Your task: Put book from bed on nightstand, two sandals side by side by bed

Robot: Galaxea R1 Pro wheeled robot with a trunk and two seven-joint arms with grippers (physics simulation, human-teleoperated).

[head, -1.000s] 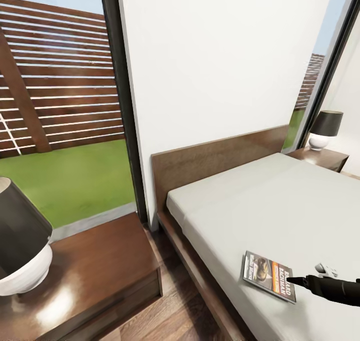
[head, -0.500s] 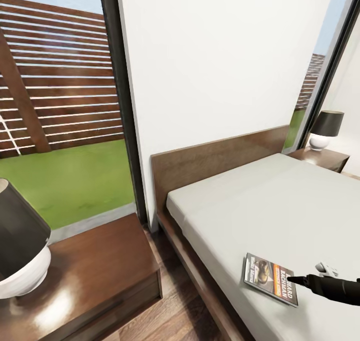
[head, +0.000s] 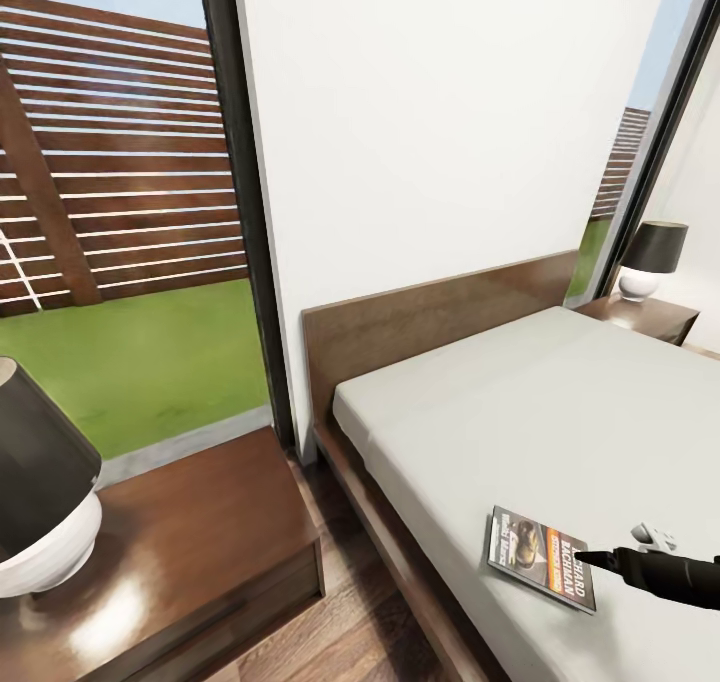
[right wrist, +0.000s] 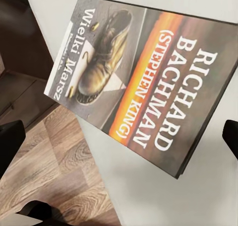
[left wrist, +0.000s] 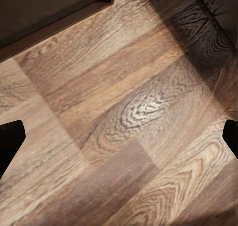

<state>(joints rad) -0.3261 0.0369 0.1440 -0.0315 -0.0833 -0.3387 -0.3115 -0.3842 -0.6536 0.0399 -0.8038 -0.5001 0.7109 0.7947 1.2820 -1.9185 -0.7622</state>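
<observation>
Presently lying untransferred on the light grey mattress of the dark-framed bed (head: 560, 402), the dark orange-banded paperback book (head: 540, 556) is awaiting the right gripper (head: 588, 560), jaws apart, nightstand placement pending.

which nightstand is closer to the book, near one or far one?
The near nightstand, at the bed's near side with the large lamp. The book lies near that mattress edge; the other nightstand sits beyond the bed's far side.

- Head cam: high, angled down over nightstand (head: 200, 522) & bed (head: 560, 412), facing the wall.
- Left wrist cam: close above plank floor (left wrist: 124, 112).
- Right wrist cam: close over book (right wrist: 144, 77); shared w/ head view (head: 540, 557).
</observation>
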